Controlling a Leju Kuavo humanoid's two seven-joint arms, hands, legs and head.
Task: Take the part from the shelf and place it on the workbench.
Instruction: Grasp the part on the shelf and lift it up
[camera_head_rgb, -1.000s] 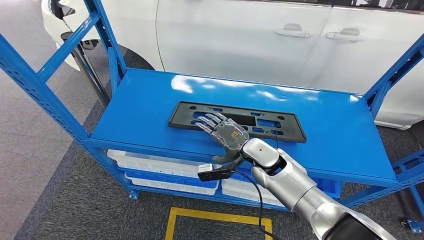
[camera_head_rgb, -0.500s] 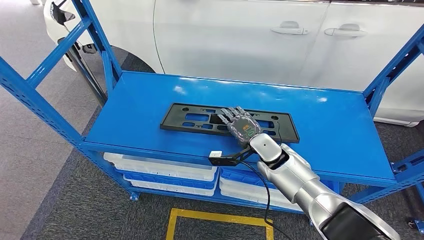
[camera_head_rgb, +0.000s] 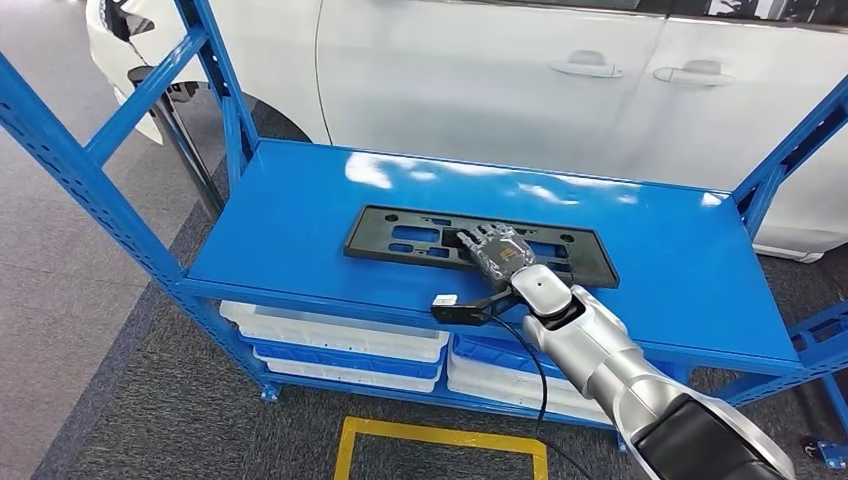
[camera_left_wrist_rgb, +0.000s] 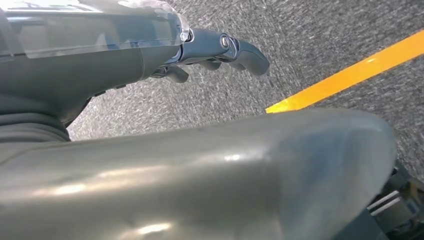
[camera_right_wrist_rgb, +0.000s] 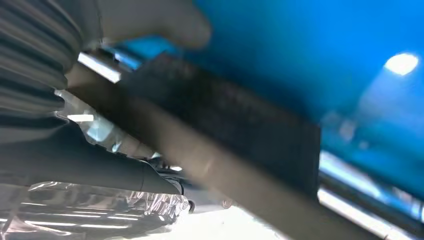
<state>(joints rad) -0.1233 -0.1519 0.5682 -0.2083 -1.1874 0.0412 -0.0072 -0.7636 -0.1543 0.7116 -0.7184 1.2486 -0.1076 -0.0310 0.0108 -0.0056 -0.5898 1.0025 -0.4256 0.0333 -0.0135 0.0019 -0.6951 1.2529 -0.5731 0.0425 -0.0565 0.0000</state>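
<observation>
no text, label or number can be read anywhere.

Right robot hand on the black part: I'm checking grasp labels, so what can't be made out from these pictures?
- Head view: the right robot hand lies over the black part; its back hides any grip underneath.
- Right wrist view: the part's edge is blurred, fingers unclear.
- Left wrist view: the left robot hand is partly hidden by the robot's own body.
- Head view: the white bins have their contents hidden by the blue shelf.
</observation>
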